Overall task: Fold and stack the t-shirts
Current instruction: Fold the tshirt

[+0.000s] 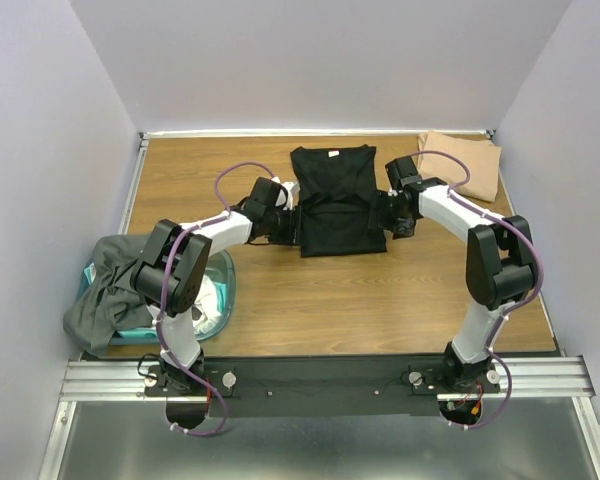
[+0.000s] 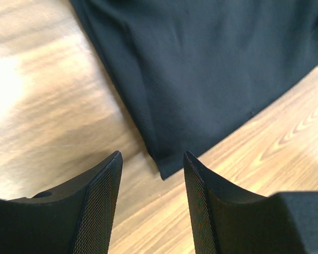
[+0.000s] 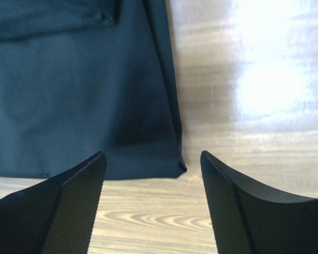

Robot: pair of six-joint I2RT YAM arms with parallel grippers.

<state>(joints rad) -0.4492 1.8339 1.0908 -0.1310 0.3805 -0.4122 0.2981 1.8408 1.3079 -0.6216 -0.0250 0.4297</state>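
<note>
Mesh-faced fingers of the left gripper fill the bottom of the left wrist view, parted, with nothing between them. The near left corner of the black t-shirt lies on the wood just ahead of the gap. Likewise parted and empty, the right gripper frames the opposite near corner of the same hem. Seen from above, the black t-shirt is spread flat at the middle of the table, collar toward the far wall. Its sides appear to be turned in, giving a narrow rectangle, with one gripper at each long edge. Judged step: the side folds of the black t-shirt look done and the cross fold is not yet made. The next move would call for both grippers to drop onto the two hem corners, pinch all cloth layers without catching the wood, and carry the hem together toward the collar so that the edges lie square. Count: two arms, two grippers; one black t-shirt in work; one tan-beige t-shirt, folded, at the far right corner, the likely base of the stack; one dark grey t-shirt draped over the left side of one teal tub. Pale cloth inside the tub may be a further shirt, but this cannot be told.
</note>
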